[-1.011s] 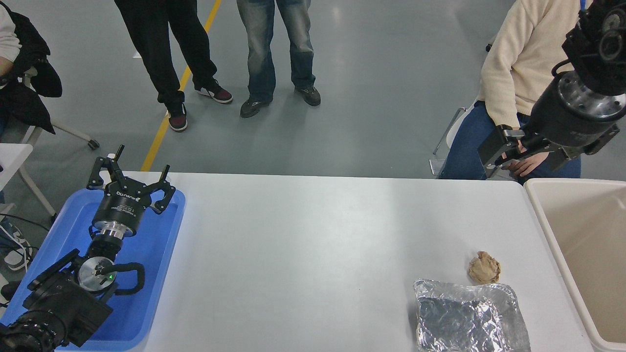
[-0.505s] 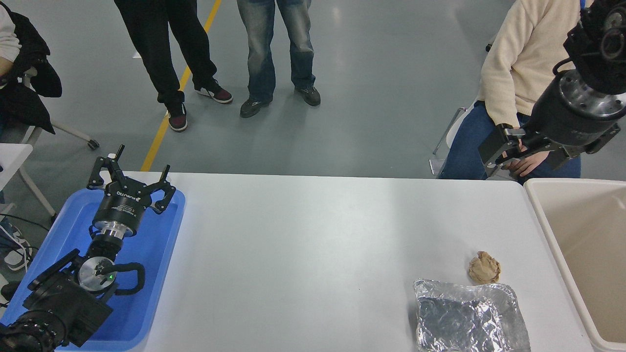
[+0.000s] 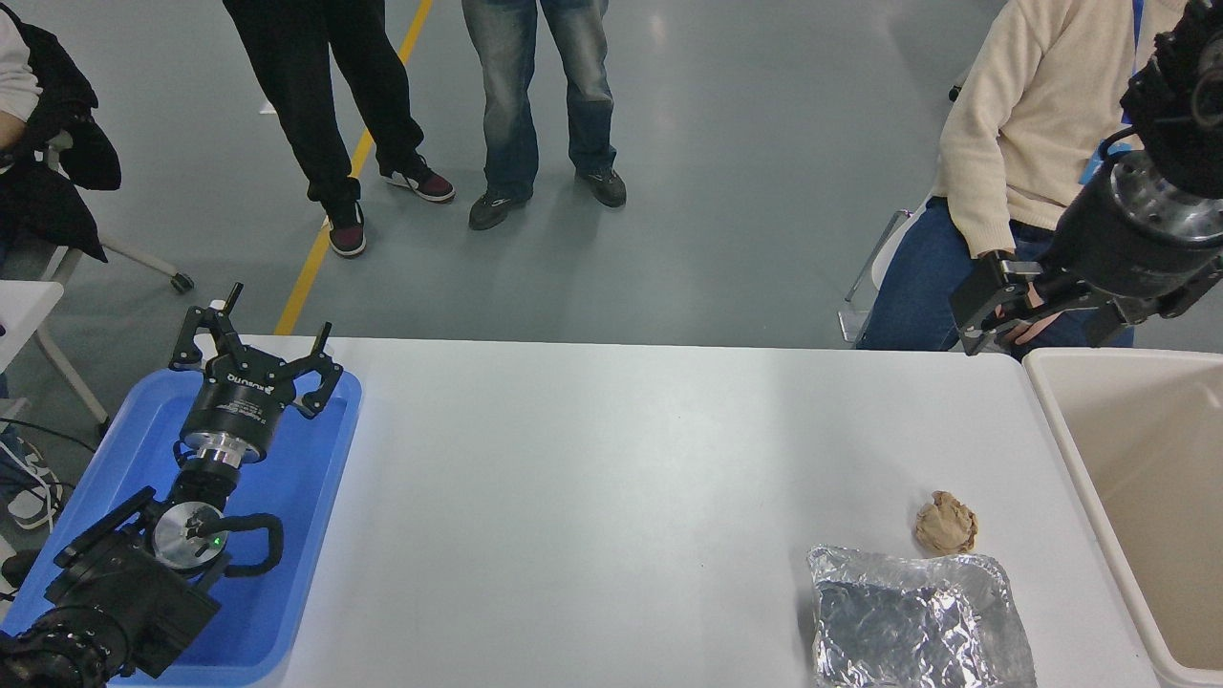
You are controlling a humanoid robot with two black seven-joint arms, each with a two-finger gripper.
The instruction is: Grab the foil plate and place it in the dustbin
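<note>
The foil plate (image 3: 917,621), shiny and crinkled, lies on the white table (image 3: 592,478) at the front right, partly cut off by the picture's bottom edge. The beige dustbin (image 3: 1056,430) stands at the table's right end. My right gripper (image 3: 1046,315) hangs high above the table's far right corner, by the dustbin's far rim and well away from the plate; it looks open and empty. My left gripper (image 3: 272,320) is parked open over the blue tray (image 3: 315,497) at the lower left.
A crumpled brown paper ball (image 3: 946,524) lies just behind the foil plate. A seated person in a cream sweater (image 3: 1022,124) is right behind my right gripper, one hand near its fingers. Two people (image 3: 430,96) stand beyond the table's far side.
My right arm has shifted slightly to the right and a little down. The foil plate, paper ball and left arm have not moved.
</note>
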